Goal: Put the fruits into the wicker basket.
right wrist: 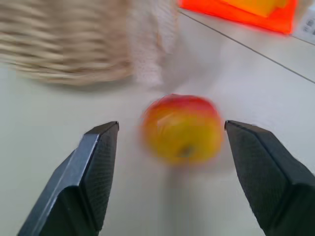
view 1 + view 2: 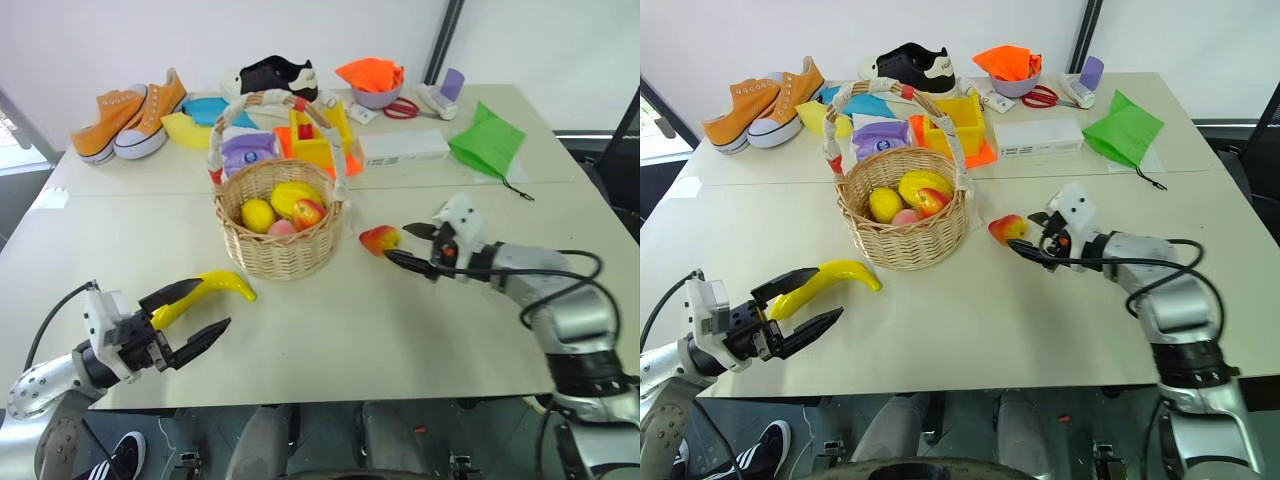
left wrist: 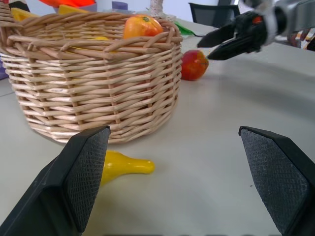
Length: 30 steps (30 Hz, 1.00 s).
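Two fruits left on tabletop: R end effector open, lined up w/ mango, needs closing; L end effector open by banana.

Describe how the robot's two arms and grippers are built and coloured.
Both arms are silver-grey metal with black joints and loose black cables. Each wrist carries a white block. The left gripper and right gripper each have two tapered black fingers with finely textured inner pads; the right shows a small red mark.

A pale, off-white table fills the room's middle, a seam running across it toward the far edge. Behind stands a plain white wall with a dark vertical post. Dark floor shows past the table's left edge.
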Each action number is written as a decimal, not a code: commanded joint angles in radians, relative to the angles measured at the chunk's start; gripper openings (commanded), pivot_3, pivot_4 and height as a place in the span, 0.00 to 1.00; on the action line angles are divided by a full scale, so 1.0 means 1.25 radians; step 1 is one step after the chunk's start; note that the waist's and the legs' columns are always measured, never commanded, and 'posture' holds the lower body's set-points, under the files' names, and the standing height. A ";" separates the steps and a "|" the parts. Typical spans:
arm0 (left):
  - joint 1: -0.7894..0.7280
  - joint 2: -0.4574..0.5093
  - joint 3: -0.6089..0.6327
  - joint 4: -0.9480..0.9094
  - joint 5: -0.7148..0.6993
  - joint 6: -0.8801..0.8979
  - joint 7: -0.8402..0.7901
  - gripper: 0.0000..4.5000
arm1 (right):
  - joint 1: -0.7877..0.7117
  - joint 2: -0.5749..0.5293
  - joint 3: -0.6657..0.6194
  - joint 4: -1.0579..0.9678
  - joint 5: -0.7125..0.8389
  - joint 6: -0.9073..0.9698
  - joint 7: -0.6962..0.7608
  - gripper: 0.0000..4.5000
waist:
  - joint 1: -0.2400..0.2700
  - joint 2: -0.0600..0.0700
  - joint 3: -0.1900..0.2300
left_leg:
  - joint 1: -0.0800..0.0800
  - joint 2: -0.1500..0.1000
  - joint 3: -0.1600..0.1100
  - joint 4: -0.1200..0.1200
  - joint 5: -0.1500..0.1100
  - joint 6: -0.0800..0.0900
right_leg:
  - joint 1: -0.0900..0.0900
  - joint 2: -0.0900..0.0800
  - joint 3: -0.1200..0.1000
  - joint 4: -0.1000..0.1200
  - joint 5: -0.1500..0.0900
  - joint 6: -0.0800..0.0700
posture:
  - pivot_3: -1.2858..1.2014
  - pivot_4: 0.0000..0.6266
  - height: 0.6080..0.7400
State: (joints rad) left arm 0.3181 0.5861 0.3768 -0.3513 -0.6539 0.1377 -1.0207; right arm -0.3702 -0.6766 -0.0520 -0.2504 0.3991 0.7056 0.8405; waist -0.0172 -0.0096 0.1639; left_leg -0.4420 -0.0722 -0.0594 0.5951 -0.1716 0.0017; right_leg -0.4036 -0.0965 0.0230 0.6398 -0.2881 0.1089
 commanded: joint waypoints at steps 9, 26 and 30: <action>-0.014 0.003 0.014 0.001 -0.001 -0.016 0.005 1.00 | -0.050 0.073 0.030 0.076 -0.067 -0.106 -0.089 0.92 | 0.005 0.000 0.000 | 0.000 0.000 0.000 0.001 0.000 0.000 | 0.000 0.000 0.000 0.000 0.000 0.000 | 0.52 0.24 1.00; 0.009 0.013 0.023 -0.023 -0.021 0.006 -0.001 1.00 | -0.129 0.122 0.134 0.288 -0.183 -0.177 -0.094 0.99 | 0.003 0.000 0.000 | 0.000 0.000 0.000 0.001 0.000 0.000 | 0.000 0.000 0.000 0.000 0.000 0.000 | 0.52 0.24 1.00; 0.015 0.012 0.026 -0.029 -0.022 0.006 0.004 1.00 | -0.138 0.139 0.128 0.299 -0.176 -0.157 -0.087 0.80 | 0.002 0.000 0.000 | 0.000 0.000 0.000 0.001 0.000 0.000 | 0.000 0.000 0.000 0.001 0.000 0.000 | 0.52 0.24 1.00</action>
State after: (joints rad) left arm 0.3304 0.5903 0.3780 -0.3527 -0.6638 0.1482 -1.0200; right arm -0.5153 -0.5084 0.1230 0.1364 0.1648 0.5056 0.7284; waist -0.0145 -0.0101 0.1636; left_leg -0.4421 -0.0725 -0.0592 0.5961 -0.1715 0.0017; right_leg -0.4040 -0.0964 0.0226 0.6407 -0.2875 0.1086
